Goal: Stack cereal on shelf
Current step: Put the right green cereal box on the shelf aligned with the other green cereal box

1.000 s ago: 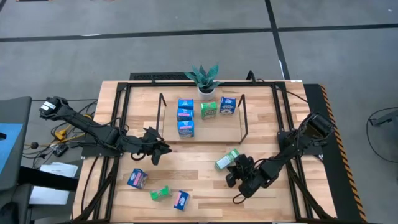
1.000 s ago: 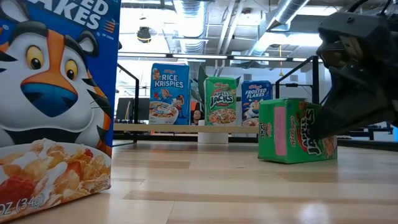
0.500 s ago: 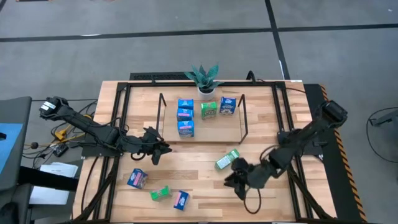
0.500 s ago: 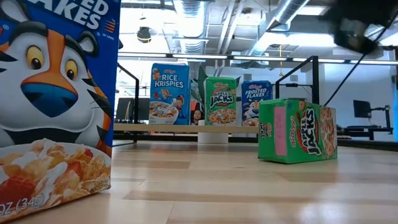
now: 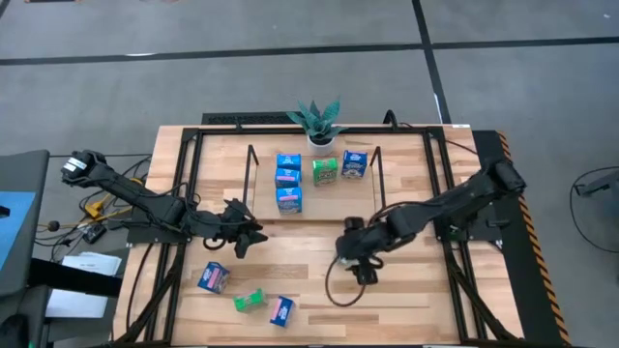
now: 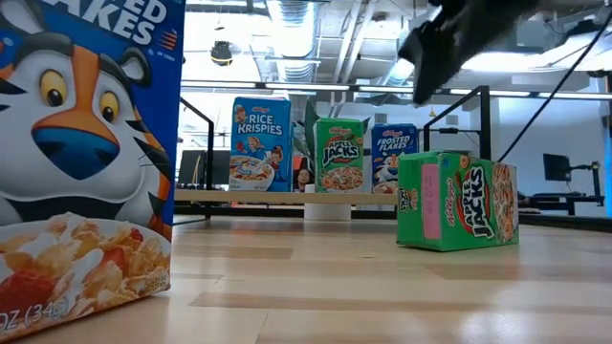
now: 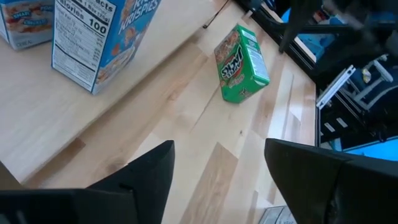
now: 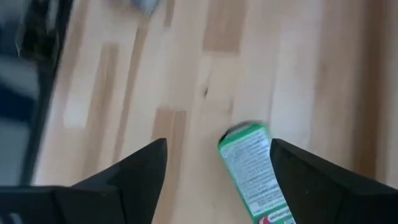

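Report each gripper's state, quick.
Left gripper: jaws open, holding nothing, near the shelf's front-left corner.
Right gripper: jaws open, holding nothing, above the green cereal box on the table.

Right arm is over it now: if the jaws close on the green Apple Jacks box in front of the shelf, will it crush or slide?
The green box is thin cardboard, probably light and crushable. On smooth wood, a push would likely slide it.

Both arms (image 5: 145,205) matte black, jointed — black cable looped beside right arm (image 5: 455,203); broad dark jaws.
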You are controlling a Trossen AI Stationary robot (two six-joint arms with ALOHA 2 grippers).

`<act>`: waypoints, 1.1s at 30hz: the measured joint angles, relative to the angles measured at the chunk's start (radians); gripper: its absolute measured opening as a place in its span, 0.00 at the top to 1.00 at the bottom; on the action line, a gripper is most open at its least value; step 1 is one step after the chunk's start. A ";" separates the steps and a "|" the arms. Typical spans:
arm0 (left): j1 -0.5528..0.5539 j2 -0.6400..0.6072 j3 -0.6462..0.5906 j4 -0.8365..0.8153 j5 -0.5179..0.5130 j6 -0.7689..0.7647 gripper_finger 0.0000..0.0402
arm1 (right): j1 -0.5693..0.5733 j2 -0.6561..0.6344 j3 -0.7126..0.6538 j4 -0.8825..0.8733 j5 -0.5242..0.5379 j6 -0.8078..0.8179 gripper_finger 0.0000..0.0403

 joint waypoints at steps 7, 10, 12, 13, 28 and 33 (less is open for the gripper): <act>0.000 0.000 0.000 -0.009 -0.001 -0.001 0.40 | 0.003 0.173 0.099 -0.061 -0.008 -0.170 0.22; 0.000 0.000 0.000 -0.021 -0.001 -0.001 0.40 | 0.003 0.231 0.149 -0.117 -0.002 -0.194 0.22; 0.000 0.000 0.000 -0.021 -0.002 -0.001 0.40 | 0.003 0.260 0.180 -0.156 -0.001 -0.206 0.22; 0.000 0.000 0.000 -0.021 -0.002 -0.001 0.40 | 0.003 0.271 0.192 -0.177 -0.001 -0.207 0.22; 0.000 0.000 0.000 -0.019 -0.008 -0.009 0.40 | 0.011 0.269 0.305 -0.300 0.076 -0.239 0.23; 0.000 0.000 0.000 -0.019 -0.008 -0.016 0.40 | 0.005 0.305 0.305 -0.296 0.073 -0.281 0.23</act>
